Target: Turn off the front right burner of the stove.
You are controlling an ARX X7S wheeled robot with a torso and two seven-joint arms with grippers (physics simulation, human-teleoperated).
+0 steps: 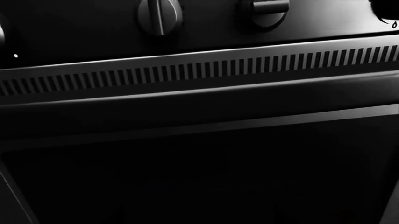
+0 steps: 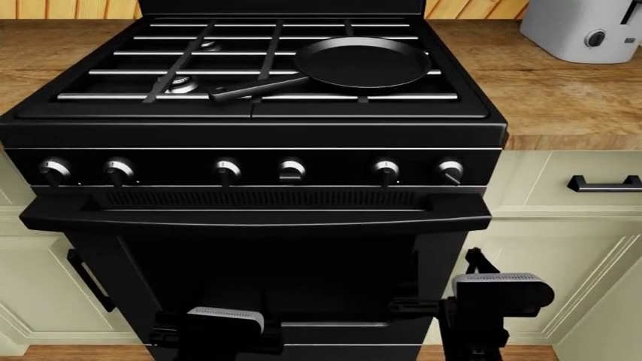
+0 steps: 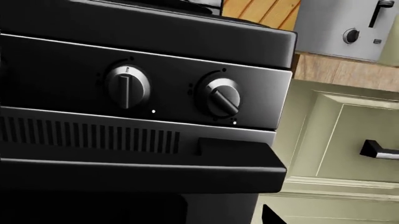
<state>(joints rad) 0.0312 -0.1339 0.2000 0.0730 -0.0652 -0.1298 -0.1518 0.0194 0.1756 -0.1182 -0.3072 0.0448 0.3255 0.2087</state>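
Observation:
The glossy black stove (image 2: 251,120) fills the head view, with six silver-faced knobs in a row. The rightmost knob (image 2: 450,171) is turned to a slant, and so it shows in the right wrist view (image 3: 219,96). The knob beside it (image 3: 128,86) points straight up. The fourth knob (image 2: 292,169) lies crosswise, also in the left wrist view (image 1: 269,10). My left wrist (image 2: 225,320) hangs low before the oven door and my right wrist mostly before the cabinet beside it, well below the knobs. The left jaws are lost against the black door.
A black frying pan (image 2: 361,62) sits on the right grates. A grey toaster (image 2: 587,28) stands on the wooden counter at the right. Cream cabinets flank the stove, with a drawer handle (image 2: 604,183). The oven door handle (image 2: 251,218) juts out below the knobs.

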